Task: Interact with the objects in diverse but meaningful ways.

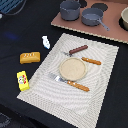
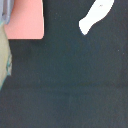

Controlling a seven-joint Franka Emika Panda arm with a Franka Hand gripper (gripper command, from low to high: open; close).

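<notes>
Nearest, the yellow carton (image 1: 22, 80) lay off the placemat's (image 1: 95, 100) edge; beyond it the orange bread loaf (image 1: 29, 57), then the white fish (image 1: 46, 42), with the brown sausage (image 1: 78, 49) on the mat. Gripper unseen; its state could not be determined.

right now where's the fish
In the exterior view the fish lies on the dark table just off the placemat's upper-left corner, with the bread loaf nearest, toward the view's lower left.
</notes>
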